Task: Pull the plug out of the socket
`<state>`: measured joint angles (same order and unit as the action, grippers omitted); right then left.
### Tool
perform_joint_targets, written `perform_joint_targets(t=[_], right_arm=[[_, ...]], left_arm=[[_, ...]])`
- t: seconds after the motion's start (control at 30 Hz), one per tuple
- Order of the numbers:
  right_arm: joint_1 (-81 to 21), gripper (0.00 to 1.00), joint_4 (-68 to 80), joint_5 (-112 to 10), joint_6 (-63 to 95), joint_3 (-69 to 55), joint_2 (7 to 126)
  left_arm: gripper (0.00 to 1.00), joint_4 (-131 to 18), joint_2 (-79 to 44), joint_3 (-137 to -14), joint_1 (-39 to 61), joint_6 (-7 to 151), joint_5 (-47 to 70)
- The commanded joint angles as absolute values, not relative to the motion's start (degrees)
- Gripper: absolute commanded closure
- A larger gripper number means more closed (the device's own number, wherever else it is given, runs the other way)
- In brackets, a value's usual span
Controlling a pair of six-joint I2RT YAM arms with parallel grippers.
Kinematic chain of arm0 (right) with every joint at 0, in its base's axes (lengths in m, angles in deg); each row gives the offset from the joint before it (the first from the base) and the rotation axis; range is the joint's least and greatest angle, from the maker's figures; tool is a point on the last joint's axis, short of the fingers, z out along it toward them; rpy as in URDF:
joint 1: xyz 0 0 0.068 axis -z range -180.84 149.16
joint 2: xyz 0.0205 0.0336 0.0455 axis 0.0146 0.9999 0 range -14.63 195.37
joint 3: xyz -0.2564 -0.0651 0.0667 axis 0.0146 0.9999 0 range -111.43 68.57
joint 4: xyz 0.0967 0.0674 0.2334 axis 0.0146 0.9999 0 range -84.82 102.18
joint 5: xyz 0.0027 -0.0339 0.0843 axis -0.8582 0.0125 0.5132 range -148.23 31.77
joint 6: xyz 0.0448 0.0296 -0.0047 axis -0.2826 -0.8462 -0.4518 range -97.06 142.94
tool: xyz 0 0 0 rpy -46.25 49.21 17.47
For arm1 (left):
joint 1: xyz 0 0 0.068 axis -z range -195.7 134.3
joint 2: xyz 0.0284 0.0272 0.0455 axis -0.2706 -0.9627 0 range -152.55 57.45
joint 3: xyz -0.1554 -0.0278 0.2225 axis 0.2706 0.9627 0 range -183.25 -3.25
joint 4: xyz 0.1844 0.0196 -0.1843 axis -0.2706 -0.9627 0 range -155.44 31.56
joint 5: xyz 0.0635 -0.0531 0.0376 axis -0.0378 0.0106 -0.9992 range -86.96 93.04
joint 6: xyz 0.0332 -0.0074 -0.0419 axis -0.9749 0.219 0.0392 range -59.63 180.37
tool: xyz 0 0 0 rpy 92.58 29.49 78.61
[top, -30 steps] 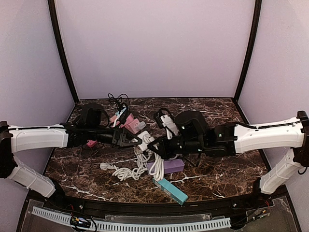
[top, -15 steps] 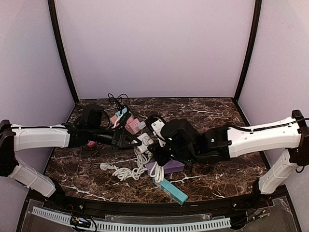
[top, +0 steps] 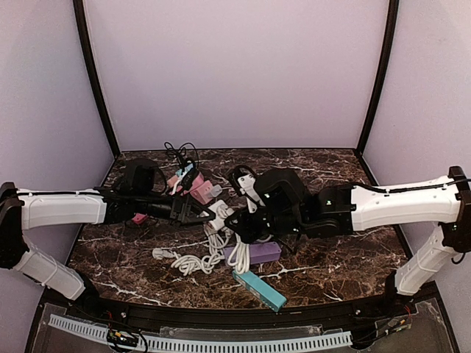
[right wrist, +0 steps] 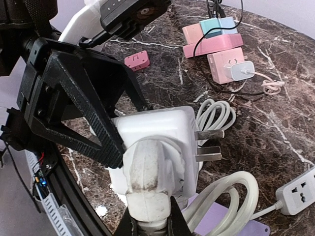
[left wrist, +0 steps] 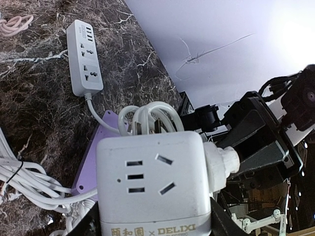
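A white cube socket (left wrist: 152,177) with "DELIXI" printed on it is held above the table, and my left gripper (left wrist: 152,219) is shut on its lower part. A white plug (left wrist: 222,164) sits in the cube's right side. In the right wrist view the plug (right wrist: 150,179) is seated against the cube (right wrist: 157,130), with my right gripper (right wrist: 150,223) shut on the plug's rear end. Two metal prongs (right wrist: 209,145) stick out of the cube's other side. From above, the left gripper (top: 199,213) and the right gripper (top: 239,224) meet at the socket (top: 219,215) mid-table.
A coiled white cable (top: 200,256) lies under the grippers. A purple power strip (top: 254,254) and a teal one (top: 259,289) lie toward the near edge. Pink and teal sockets (top: 193,187) with black wires sit at the back. A white power strip (left wrist: 83,56) lies to the right.
The right arm dipped left and toward the near edge, then swung back to about where it was. The left arm barely moved. The plug stays seated in the socket.
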<state>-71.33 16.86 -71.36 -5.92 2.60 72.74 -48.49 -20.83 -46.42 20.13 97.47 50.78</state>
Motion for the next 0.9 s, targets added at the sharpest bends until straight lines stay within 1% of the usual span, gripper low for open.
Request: perform_joint_targets(t=[0.0,0.13,0.37,0.6,0.87], right_arm=[[-64.2,1.00,17.5,-70.7,-14.6,6.3,64.5],[-62.2,1.00,14.2,-67.5,-16.3,9.6,62.6],[-63.0,1.00,13.4,-67.1,-12.5,9.4,63.1],[-67.7,1.00,13.7,-74.7,-7.7,8.7,63.4],[-73.6,1.00,14.2,-83.8,-4.2,8.0,65.0]], left_arm=[[0.99,-60.5,-18.6,-45.3,16.7,89.9,47.2],[0.99,-63.3,-17.3,-44.9,16.8,87.9,46.7],[0.99,-64.4,-17.3,-45.0,16.7,90.3,43.5],[0.99,-62.2,-19.6,-45.2,16.6,95.7,42.3],[0.99,-61.5,-21.9,-45.3,15.6,97.0,42.0]])
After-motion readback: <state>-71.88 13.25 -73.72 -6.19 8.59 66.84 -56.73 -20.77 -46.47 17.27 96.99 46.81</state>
